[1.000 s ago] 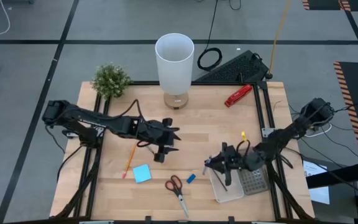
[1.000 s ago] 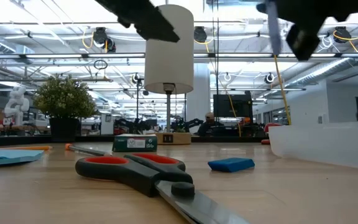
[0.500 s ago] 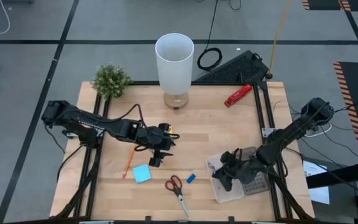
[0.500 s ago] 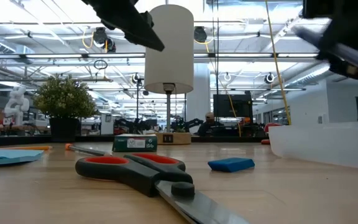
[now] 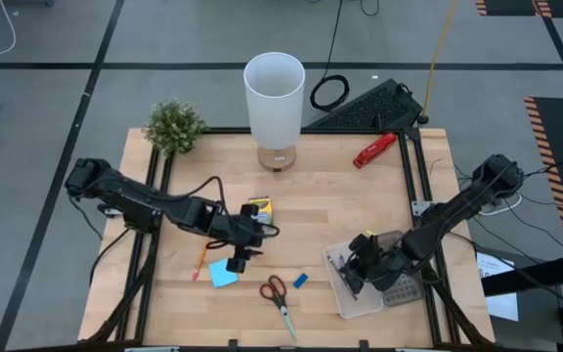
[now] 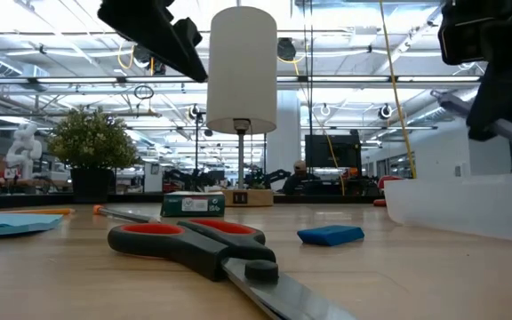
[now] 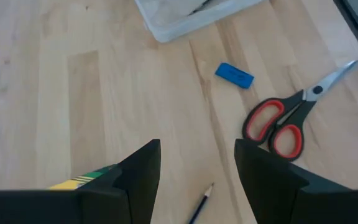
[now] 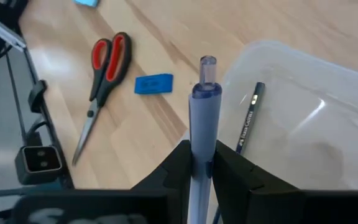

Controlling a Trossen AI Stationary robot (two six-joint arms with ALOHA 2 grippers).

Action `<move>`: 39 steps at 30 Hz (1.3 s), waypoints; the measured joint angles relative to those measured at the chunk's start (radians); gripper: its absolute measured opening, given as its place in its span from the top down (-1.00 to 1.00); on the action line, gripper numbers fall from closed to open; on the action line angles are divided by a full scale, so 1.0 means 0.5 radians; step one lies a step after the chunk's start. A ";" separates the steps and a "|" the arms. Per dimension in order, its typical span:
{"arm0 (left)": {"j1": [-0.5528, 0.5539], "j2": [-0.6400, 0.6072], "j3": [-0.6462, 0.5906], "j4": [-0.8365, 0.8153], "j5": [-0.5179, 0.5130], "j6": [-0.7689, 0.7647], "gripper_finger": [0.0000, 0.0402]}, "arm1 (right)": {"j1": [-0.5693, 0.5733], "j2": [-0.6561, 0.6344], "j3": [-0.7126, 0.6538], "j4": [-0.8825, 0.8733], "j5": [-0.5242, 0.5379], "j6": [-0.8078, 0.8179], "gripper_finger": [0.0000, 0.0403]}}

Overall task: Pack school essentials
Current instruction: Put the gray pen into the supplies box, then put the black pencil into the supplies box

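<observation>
Left gripper (image 5: 241, 252): reaches in over the middle of the table (image 5: 321, 200); it hangs above the wood just past the blue sticky-note pad (image 5: 224, 273); its fingers (image 7: 143, 171) stand apart with nothing between them
Right gripper (image 8: 202, 163): over the clear plastic bin (image 5: 358, 293) at the table's right front; its fingers are clamped on a blue pen (image 8: 202, 118), which stands up between them above the bin's rim
Bin contents: a dark pencil (image 8: 248, 119) lies on the bin's floor, beside the held pen
Crayon box: the yellow-green crayon box (image 5: 259, 207) lies on the wood near the table's middle, just beyond the left gripper; it is apart from the fingers
Orange pencil: the orange pencil (image 5: 201, 262) lies slantwise just left of the sticky-note pad
Scissors: the red-handled scissors (image 5: 279, 295) lie flat near the front edge, between the pad and the bin; the blades point toward the front
Eraser: the tiny blue eraser (image 5: 300, 281) sits just right of the scissors' handles, apart from them
Elsewhere: a white lamp (image 5: 274, 98) stands at the back edge; a small green plant (image 5: 174, 127) is at the back left corner; a red stapler-like tool (image 5: 373, 150) lies at the back right
</observation>
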 joint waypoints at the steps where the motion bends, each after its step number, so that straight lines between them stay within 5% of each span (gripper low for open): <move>1: -0.016 0.000 0.000 -0.007 -0.006 -0.011 -0.04 | 0.000 0.019 0.000 0.007 0.000 0.012 0.75; 13: -0.139 0.001 -0.005 -0.036 -0.050 -0.048 -0.04 | -0.001 0.133 0.000 0.111 -0.046 0.048 0.72; 22: -0.166 0.001 -0.166 -0.037 -0.172 -0.104 -0.04 | -0.001 0.181 -0.001 0.108 -0.114 0.026 0.31; 30: -0.166 0.002 -0.357 -0.060 -0.175 0.047 -0.04 | 0.002 -0.078 -0.001 0.094 -0.037 -0.253 0.14; 39: -0.105 0.002 -0.427 -0.119 -0.141 0.182 -0.04 | 0.008 -0.323 -0.001 0.103 0.302 -0.896 0.16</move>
